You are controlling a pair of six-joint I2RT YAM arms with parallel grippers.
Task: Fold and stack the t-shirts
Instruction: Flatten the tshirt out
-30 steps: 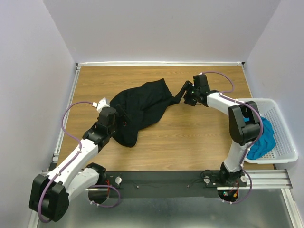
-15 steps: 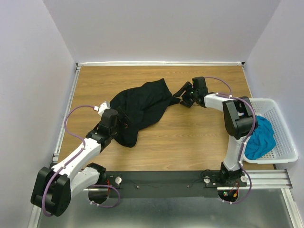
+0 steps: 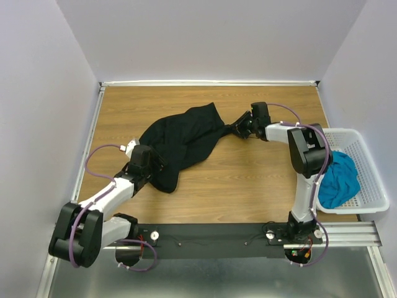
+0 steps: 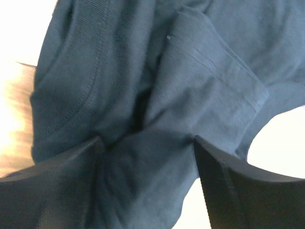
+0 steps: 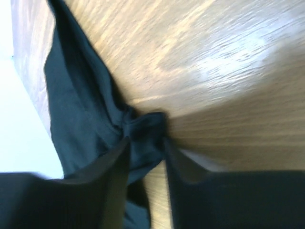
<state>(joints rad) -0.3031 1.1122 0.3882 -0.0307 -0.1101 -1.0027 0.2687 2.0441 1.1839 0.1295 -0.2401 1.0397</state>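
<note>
The teal t-shirt (image 3: pixel 340 180) is heaped in the white basket (image 3: pixel 367 148) at the right. The left gripper (image 4: pixel 147 143) is spread wide astride the near end of the black t-shirt (image 3: pixel 183 139), which is crumpled on the table (image 3: pixel 260 174). Its far tip is between the right gripper's closing fingers.

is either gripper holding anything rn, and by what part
The right gripper is closing on a bunched tip of the black t-shirt but doesn't hold it yet. The left gripper straddles the shirt's cloth with jaws wide, holding nothing.
</note>
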